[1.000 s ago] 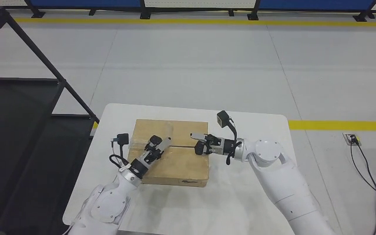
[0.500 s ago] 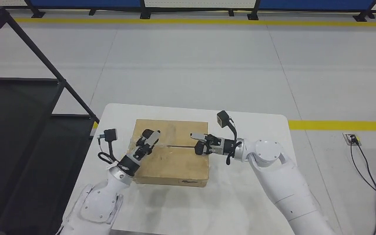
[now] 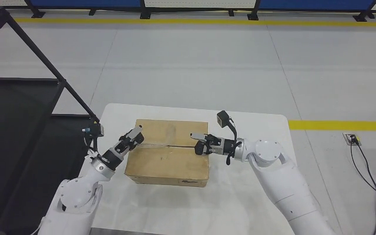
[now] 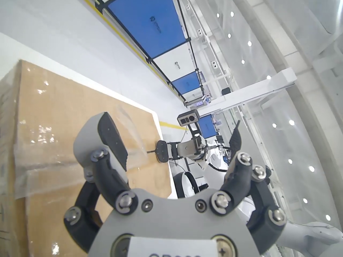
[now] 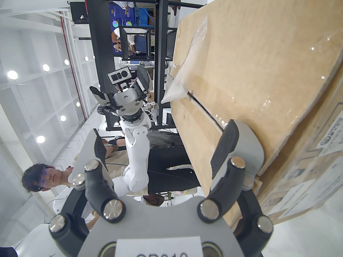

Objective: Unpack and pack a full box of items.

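A closed cardboard box [image 3: 170, 154] sits in the middle of the white table [image 3: 247, 200]. Clear tape [image 5: 185, 76] runs along its top seam, and one end is lifted off the cardboard [image 4: 132, 132]. My left gripper [image 3: 134, 137] is open at the box's left edge, level with the top, with one finger [image 4: 112, 140] beside the loose tape and nothing between the jaws. My right gripper [image 3: 198, 144] is open over the right part of the box top. One of its fingers [image 5: 227, 145] lies against the cardboard by the seam [image 5: 206, 113].
A black metal rack [image 3: 35, 117] stands just left of the table. Bare table surface lies in front of the box and to its right. A printed label [image 5: 316, 177] is on the box's side wall.
My left gripper has drawn back leftward from over the box top to the box's left edge. The right gripper has stayed where it was.
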Action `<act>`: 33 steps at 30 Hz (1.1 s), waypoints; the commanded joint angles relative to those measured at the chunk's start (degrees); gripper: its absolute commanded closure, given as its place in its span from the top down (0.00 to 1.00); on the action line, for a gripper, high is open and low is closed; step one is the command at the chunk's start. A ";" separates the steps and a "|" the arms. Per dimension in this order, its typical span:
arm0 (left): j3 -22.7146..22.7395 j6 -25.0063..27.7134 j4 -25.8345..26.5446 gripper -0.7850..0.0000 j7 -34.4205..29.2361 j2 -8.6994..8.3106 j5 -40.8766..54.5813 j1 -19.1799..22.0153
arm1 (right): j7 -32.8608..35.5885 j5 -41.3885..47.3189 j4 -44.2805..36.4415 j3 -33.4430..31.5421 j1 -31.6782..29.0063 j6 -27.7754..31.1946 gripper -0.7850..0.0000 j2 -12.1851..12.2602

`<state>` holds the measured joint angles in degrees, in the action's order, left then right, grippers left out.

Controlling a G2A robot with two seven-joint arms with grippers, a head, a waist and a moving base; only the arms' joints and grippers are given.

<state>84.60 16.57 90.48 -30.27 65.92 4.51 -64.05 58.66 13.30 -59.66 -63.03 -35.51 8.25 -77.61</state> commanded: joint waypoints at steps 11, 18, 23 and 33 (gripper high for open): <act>-9.38 -3.34 -3.77 1.00 0.45 1.30 -3.44 5.41 | 0.00 0.00 0.00 0.00 0.00 0.00 1.00 0.00; -11.66 -4.07 -3.94 1.00 0.86 1.72 -4.27 6.32 | 0.00 0.00 0.00 0.00 0.00 0.00 1.00 0.00; -12.90 -4.25 -2.95 1.00 1.41 1.95 -4.95 6.13 | 0.00 0.00 0.00 0.00 0.00 0.00 1.00 0.00; -13.36 -3.16 0.30 1.00 3.24 2.13 -5.83 4.69 | 0.00 0.00 0.00 0.00 0.00 0.00 1.00 0.00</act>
<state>70.97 13.17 90.31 -27.25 68.08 -1.40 -59.12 58.66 13.30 -59.66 -63.03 -35.51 8.25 -77.61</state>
